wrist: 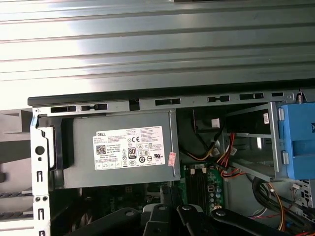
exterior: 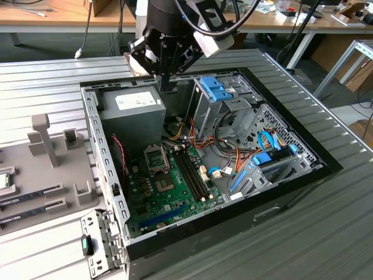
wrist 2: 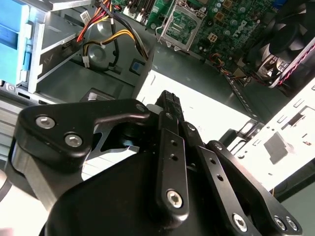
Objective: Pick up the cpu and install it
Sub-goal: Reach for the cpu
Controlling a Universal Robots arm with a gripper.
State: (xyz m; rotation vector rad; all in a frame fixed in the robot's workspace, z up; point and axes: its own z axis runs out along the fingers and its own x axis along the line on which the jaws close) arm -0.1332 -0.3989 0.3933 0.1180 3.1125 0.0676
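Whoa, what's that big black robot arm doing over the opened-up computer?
A black robot gripper hangs above the grey metal power supply box at the back of the open black computer case. The small square silver chip it must install seems to lie on the grey tray at the exterior view's left edge. The metal-framed socket on the green motherboard looks empty, so the chip isn't in yet.

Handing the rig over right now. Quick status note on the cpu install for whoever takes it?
The gripper hangs above the power supply box in the open case, well apart from the socket.
What looks like the cpu lies on the grey parts fixture at the exterior view's left edge, partly cut off.
The socket on the motherboard looks unfilled.
Done: nothing of the install.
Left: pickup and seating.
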